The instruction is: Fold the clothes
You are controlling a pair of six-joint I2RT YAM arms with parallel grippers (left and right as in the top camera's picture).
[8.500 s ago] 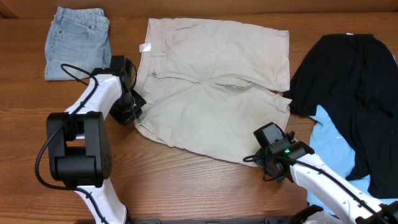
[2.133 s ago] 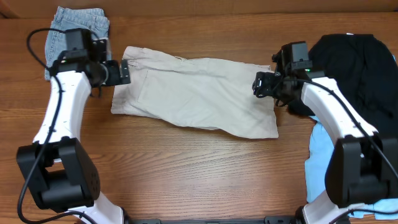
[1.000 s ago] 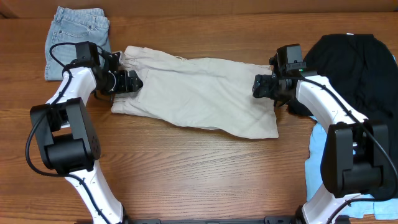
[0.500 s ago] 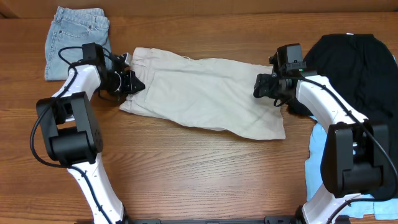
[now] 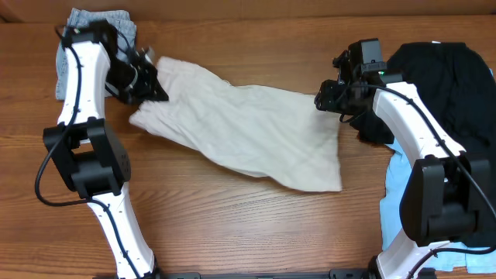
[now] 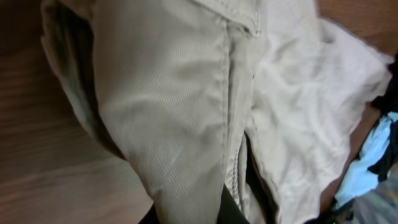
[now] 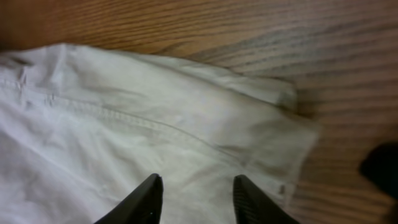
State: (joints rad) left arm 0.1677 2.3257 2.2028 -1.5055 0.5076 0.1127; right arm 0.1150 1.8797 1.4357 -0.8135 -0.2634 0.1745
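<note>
Two arms are at opposite ends of the beige shorts (image 5: 248, 132), which stretch as a long slanted band across the far half of the table (image 5: 232, 225) and widen toward the near right. The left gripper (image 5: 147, 80), near the far-left corner, is clamped on the bunched waistband end. In the left wrist view the cloth (image 6: 186, 112) hangs close over the camera, seams and folds filling the frame, so the fingers themselves are mostly hidden.

The right gripper (image 5: 324, 101) sits at the shorts' far-right corner. Its wrist view shows the two dark fingertips (image 7: 151, 194) apart, poised over the hemmed cloth (image 7: 124, 143) that lies flat on the wood; whether they touch it cannot be told.

Pale denim shorts (image 5: 85, 14) lie in the far-left corner, partly behind the left arm. A black garment (image 5: 442, 85) spreads along the right edge, with a light-blue cloth (image 5: 403, 182) just beside it toward the near-right corner.
</note>
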